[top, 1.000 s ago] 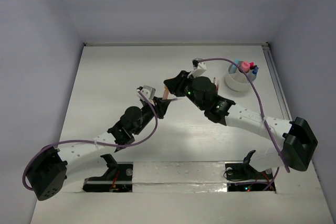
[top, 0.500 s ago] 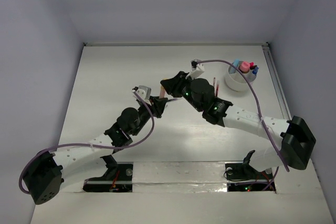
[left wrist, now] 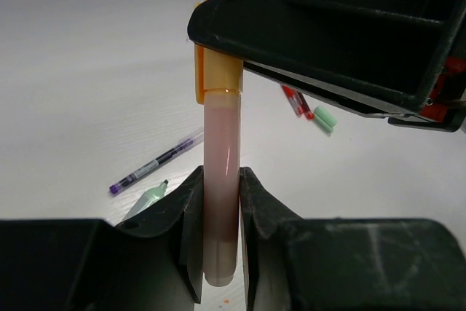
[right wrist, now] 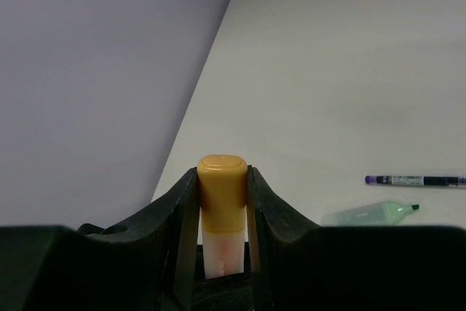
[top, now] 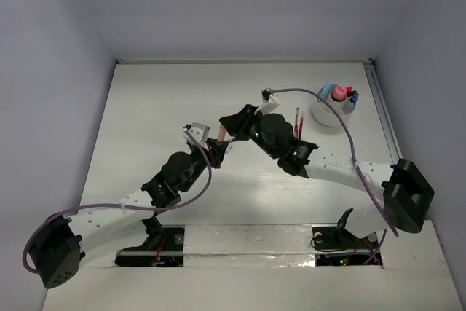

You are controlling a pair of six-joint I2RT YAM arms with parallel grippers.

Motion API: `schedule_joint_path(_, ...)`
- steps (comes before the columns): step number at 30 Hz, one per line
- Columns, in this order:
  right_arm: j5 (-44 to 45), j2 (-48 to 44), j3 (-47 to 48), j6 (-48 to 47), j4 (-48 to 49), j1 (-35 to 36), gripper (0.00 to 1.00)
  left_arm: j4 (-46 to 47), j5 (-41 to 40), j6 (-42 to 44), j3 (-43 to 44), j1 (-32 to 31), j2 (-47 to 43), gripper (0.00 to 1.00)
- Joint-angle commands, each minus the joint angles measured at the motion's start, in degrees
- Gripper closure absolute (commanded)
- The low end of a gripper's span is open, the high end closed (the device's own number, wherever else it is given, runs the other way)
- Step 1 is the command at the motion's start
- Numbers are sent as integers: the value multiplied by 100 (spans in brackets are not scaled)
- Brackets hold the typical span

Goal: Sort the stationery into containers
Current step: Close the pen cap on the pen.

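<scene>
Orange-capped marker (left wrist: 220,129): light, stiff, prob. slick. Left pincer (left wrist: 220,180) clamps barrel, right pincer (right wrist: 221,171) clamps cap (right wrist: 221,189); well left of cup (top: 329,116).

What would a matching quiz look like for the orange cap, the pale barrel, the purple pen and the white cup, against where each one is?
1 orange cap
2 pale barrel
3 purple pen
4 white cup

A at the far right, holding markers
B in the left gripper
C lying on the table
D in the right gripper

Pairs: 1-D, 2-B, 3-C, 4-A.
</scene>
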Motion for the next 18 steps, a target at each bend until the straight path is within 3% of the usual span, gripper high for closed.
schedule_joint_path(1, -430, -22, -332, 1, -570, 271, 100, 595, -354, 143, 56, 41, -299, 100)
schedule_joint_path(9, -571, 391, -780, 273, -588, 614, 100, 586, -363, 134, 21, 93, -405, 100)
schedule_joint_path(18, -817, 918, -675, 484, -518, 1203, 100, 542, -477, 178, 3, 93, -537, 100)
